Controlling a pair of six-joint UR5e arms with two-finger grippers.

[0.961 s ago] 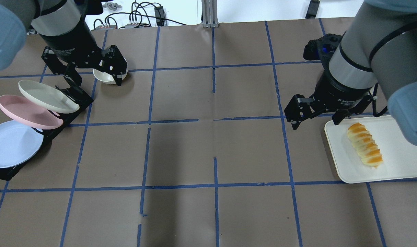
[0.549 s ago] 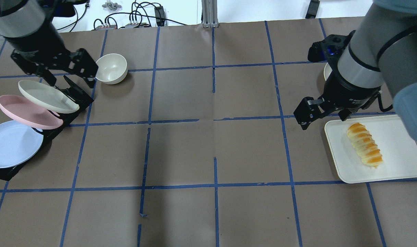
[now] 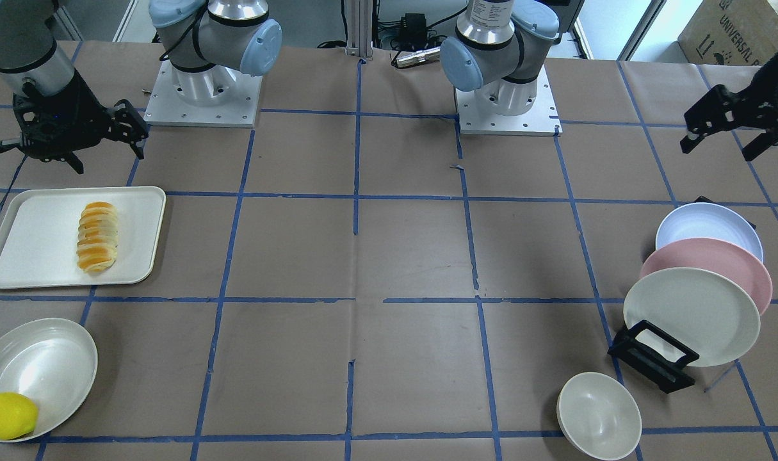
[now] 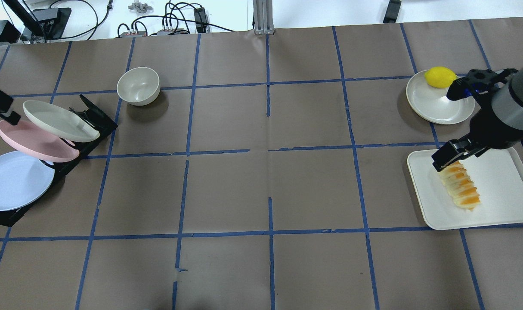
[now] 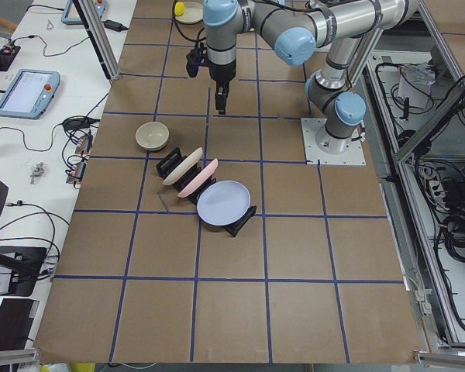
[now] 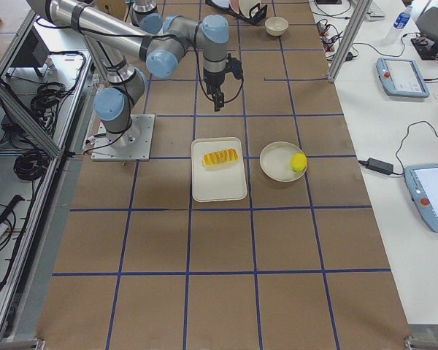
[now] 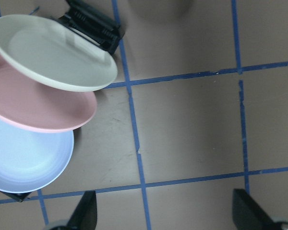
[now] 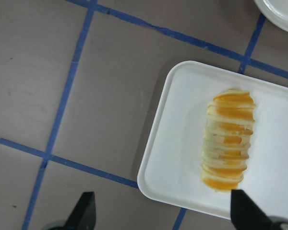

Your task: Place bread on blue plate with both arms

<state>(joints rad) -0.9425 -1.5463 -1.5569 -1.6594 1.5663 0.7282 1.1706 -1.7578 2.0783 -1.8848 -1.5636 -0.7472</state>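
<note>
The bread (image 4: 459, 185) lies crosswise on a white tray (image 4: 502, 206); it also shows in the front view (image 3: 97, 237) and the right wrist view (image 8: 228, 139). The blue plate (image 4: 11, 181) leans in a black rack (image 4: 97, 118) at the table's left end, nearest the robot, and shows in the left wrist view (image 7: 24, 158). My right gripper (image 8: 164, 215) is open and empty, above the tray's far corner by the bread's end (image 3: 107, 153). My left gripper (image 3: 718, 144) is open and empty, high above the table beside the rack (image 7: 168, 215).
A pink plate (image 4: 33, 142) and a cream-white plate (image 4: 57, 120) lean in the same rack behind the blue one. A cream bowl (image 4: 138, 86) stands beyond the rack. A cream plate (image 4: 433, 107) with a lemon (image 4: 440, 77) sits beyond the tray.
My left arm has swung left, almost out of the overhead view. My right arm has pulled right, uncovering the lemon plate; its gripper now hangs over the bread's far end.
</note>
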